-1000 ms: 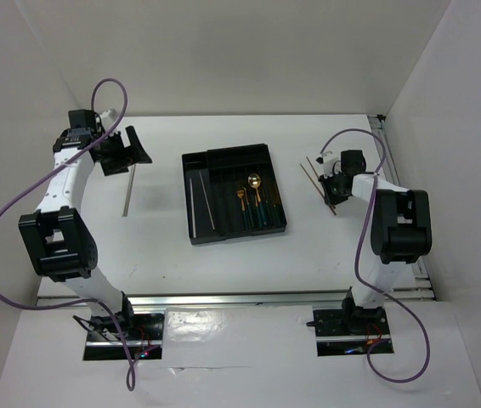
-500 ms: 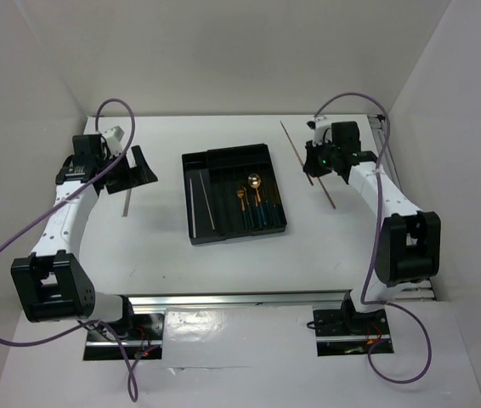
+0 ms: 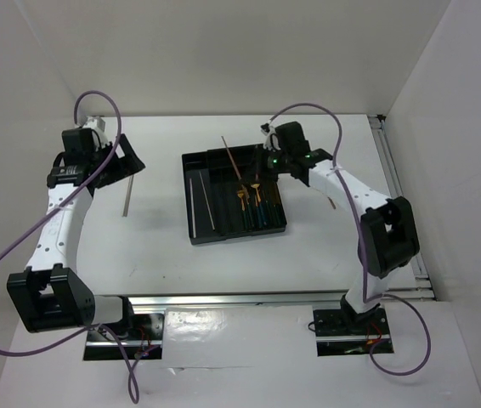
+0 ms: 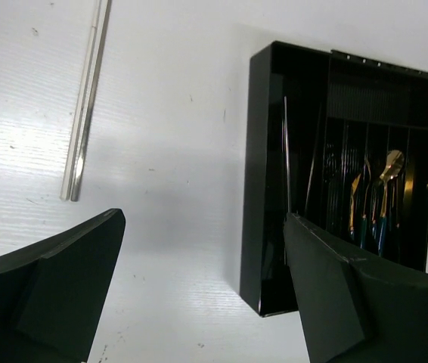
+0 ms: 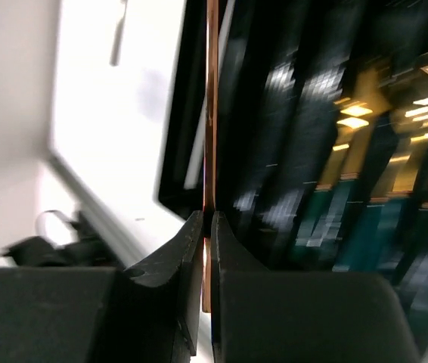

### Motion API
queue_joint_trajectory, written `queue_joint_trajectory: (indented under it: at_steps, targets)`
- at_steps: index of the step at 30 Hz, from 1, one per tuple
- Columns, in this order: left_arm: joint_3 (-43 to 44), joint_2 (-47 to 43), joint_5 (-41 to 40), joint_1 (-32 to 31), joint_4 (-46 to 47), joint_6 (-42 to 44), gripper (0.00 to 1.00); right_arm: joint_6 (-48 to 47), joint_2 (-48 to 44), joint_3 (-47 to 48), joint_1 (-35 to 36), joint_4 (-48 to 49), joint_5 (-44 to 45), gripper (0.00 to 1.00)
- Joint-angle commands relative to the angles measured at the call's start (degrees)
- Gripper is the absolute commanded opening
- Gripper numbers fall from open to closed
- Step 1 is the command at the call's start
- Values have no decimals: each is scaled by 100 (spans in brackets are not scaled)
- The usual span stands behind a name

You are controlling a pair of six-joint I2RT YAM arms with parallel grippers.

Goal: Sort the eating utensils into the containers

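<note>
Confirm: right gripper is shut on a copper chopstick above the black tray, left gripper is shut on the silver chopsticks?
Not quite. The left gripper is open and holds nothing; the silver chopsticks lie on the table beyond it, as the left wrist view shows. The right gripper is indeed shut on the copper chopstick above the black tray.

White table (image 3: 164, 246), black cutlery tray (image 3: 188, 200) at centre, silver chopsticks (image 3: 127, 193) lying well left.

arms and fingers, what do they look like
Both the left arm and right arm have white links with boxy black joint housings. A purple cable loops along each. The fingers are black flat wedges. Green lights glow near the right wrist.
</note>
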Motion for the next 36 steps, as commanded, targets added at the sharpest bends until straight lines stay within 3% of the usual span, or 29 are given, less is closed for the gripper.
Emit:
queue_joint_trajectory:
  at_steps: [1, 11, 24, 36]
  targets:
    - [275, -64, -373, 28, -13, -229, 100, 1412, 293, 258, 268, 621, -167, 0]
    - [161, -170, -435, 28, 58, -334, 100, 2617, 1338, 785, 401, 403, -571, 0]
    - [-67, -398, -435, 28, 224, -220, 100, 2847, 1911, 1190, 1059, 754, -686, 0]
    - [-15, -398, -435, 28, 225, -272, 100, 3303, 2403, 1523, 1384, 271, -176, 0]
